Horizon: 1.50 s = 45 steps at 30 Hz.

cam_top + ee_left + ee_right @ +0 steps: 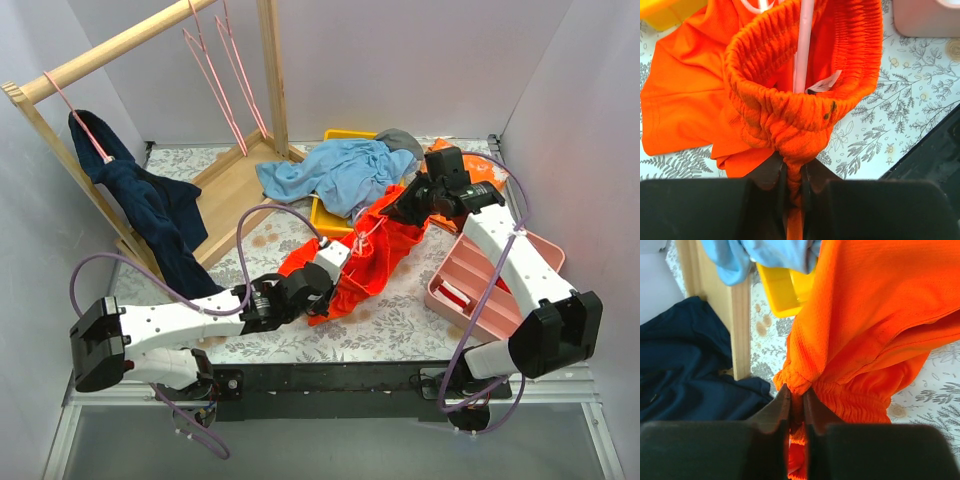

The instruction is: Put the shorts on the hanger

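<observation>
The orange-red shorts [375, 258] lie stretched across the middle of the table between both grippers. My left gripper [322, 290] is shut on a bunched fold of the elastic waistband [790, 125], as the left wrist view [794, 167] shows. A pink hanger arm [802, 45] runs through the open waistband. My right gripper [402, 205] is shut on the far end of the shorts, pinching the waistband edge [800, 382] in the right wrist view [797, 396]. The rest of the hanger is partly hidden by fabric.
A wooden rack [120, 45] at the back left carries spare pink hangers [215, 60] and a navy garment [150, 210]. A light blue garment [335, 172] covers a yellow tray [325, 215]. A pink tray [480, 285] sits at the right.
</observation>
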Each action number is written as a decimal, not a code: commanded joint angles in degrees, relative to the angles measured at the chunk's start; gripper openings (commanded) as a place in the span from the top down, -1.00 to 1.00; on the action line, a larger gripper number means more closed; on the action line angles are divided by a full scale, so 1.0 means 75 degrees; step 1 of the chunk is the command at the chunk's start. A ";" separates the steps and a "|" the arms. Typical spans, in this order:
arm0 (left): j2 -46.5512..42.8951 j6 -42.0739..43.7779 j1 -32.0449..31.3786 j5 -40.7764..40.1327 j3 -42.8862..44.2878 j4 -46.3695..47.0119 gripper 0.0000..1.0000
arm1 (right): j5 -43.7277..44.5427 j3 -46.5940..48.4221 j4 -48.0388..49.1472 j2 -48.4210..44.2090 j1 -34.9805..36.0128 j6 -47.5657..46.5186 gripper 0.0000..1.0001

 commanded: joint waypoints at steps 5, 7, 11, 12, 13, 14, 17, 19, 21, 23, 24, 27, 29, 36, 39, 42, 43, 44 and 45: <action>-0.1447 -0.0095 0.0041 -0.0362 -0.0208 0.0412 1.00 | -0.1478 -0.0353 0.1824 -0.1046 0.0051 -0.1635 -0.42; -0.1902 -0.0107 0.0041 -0.0257 -0.0092 0.0200 1.00 | -0.1316 -0.0144 0.1873 -0.1245 0.0051 -0.2393 -0.55; -0.2373 -0.0084 0.0041 -0.0221 0.0400 -0.0596 1.00 | -0.0997 0.0175 0.1789 -0.1561 0.0051 -0.3789 -0.57; -0.2420 -0.0060 0.0041 -0.0210 0.0506 -0.0726 1.00 | -0.1067 0.0093 0.1860 -0.1806 0.0051 -0.3978 -0.57; -0.2456 -0.0037 0.0030 -0.0221 0.0739 -0.0843 1.00 | -0.1068 -0.0186 0.2011 -0.1959 0.0063 -0.4479 -0.55; -0.2525 -0.0002 0.0041 -0.0256 0.0834 -0.1041 1.00 | -0.0929 -0.0398 0.2082 -0.2158 0.0051 -0.4623 -0.54; -0.2666 0.0033 0.0030 -0.0327 0.1231 -0.1358 1.00 | -0.0412 -0.1263 0.2538 -0.2978 0.0075 -0.4963 -0.53; -0.2748 0.0080 0.0041 -0.0350 0.1373 -0.1465 1.00 | -0.0446 -0.1396 0.2598 -0.3179 0.0121 -0.5046 -0.44; -0.2807 0.0127 0.0041 -0.0385 0.1608 -0.1640 1.00 | -0.0412 -0.1186 0.2307 -0.3017 0.0401 -0.5210 -0.33; -0.2807 0.0151 0.0030 -0.0467 0.1795 -0.1816 1.00 | -0.0015 -0.1010 0.2096 -0.2922 0.0729 -0.5304 -0.26; -0.2761 0.0162 0.0041 -0.0514 0.1854 -0.1875 1.00 | 0.0149 -0.0893 0.2048 -0.2852 0.1160 -0.5339 -0.25; -0.2714 0.0209 0.0041 -0.0456 0.2041 -0.2004 1.00 | 0.0946 -0.0542 0.1792 -0.2548 0.1993 -0.5304 -0.25; -0.2749 0.0256 0.0041 -0.0432 0.2112 -0.2028 1.00 | 0.1462 -0.0330 0.1557 -0.2302 0.2183 -0.5316 -0.20; -0.2725 0.0467 0.0041 -0.0210 0.2511 -0.2707 1.00 | 0.4179 0.1402 0.0397 -0.1751 0.2231 -0.5467 0.97; -0.2585 0.0514 0.0041 0.0047 0.2663 -0.3035 1.00 | 0.4674 0.3030 -0.0306 -0.1027 0.2231 -0.5819 0.97; -0.2631 0.0561 0.0041 0.0201 0.2710 -0.3106 1.00 | 0.4477 0.4052 -0.0589 -0.0474 0.2243 -0.6018 0.97; -0.2666 0.0561 0.0030 0.0201 0.2710 -0.3083 1.00 | 0.4092 0.4100 -0.0519 -0.0449 0.2266 -0.6100 0.97; -0.2736 0.0573 0.0041 0.0201 0.2733 -0.3048 1.00 | 0.3926 0.3973 -0.0333 -0.0426 0.2301 -0.6171 0.97; -0.2853 0.0538 0.0041 0.0166 0.2768 -0.3036 1.00 | 0.3785 0.3890 -0.0308 -0.0425 0.2359 -0.6287 0.86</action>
